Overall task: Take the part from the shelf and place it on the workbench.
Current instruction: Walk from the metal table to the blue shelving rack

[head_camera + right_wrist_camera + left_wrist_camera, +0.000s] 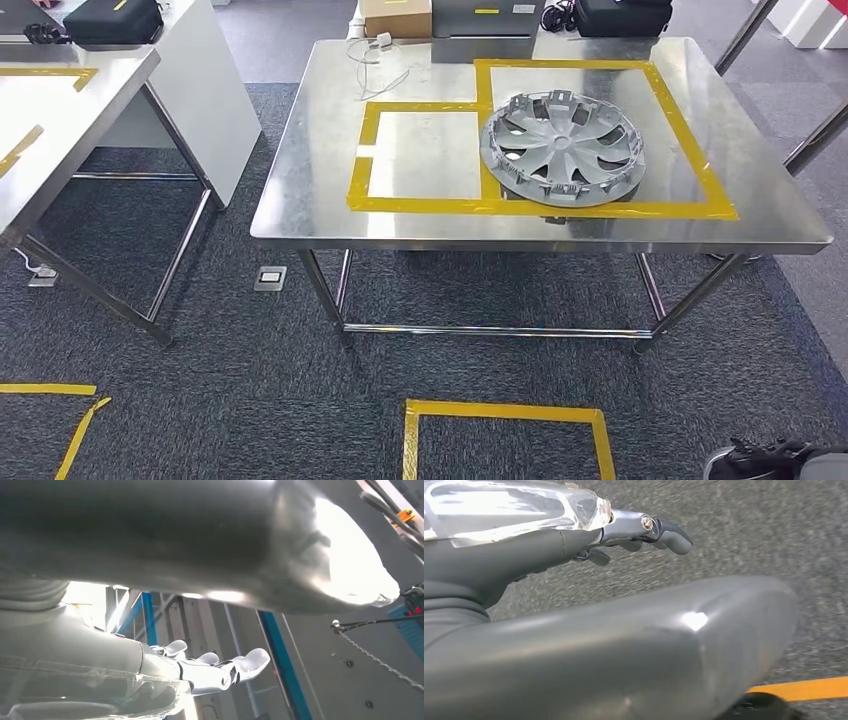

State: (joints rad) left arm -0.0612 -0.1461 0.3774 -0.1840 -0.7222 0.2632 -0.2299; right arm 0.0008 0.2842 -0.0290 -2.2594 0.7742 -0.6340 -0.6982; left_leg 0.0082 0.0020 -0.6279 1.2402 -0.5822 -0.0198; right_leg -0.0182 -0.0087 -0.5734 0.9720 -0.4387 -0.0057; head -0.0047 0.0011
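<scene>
The part, a silver hubcap point(562, 147), lies flat on the steel workbench point(310, 190), inside the larger of two yellow tape outlines, near its front left corner. In the left wrist view my left hand point(589, 545) hangs over dark carpet with its fingers point(671, 536) stretched out and nothing in it. My right hand point(200, 672), in the right wrist view, also has its fingers point(252, 661) extended and holds nothing, with blue and grey frame posts beyond it.
A second steel table point(60, 110) stands at the left with a black case point(112, 20) behind it. A cardboard box point(395, 15), a white cable point(375, 60) and another black case point(622, 14) sit along the workbench's far edge. A yellow tape square point(505, 412) marks the carpet in front. My right hand point(770, 462) is at the bottom right.
</scene>
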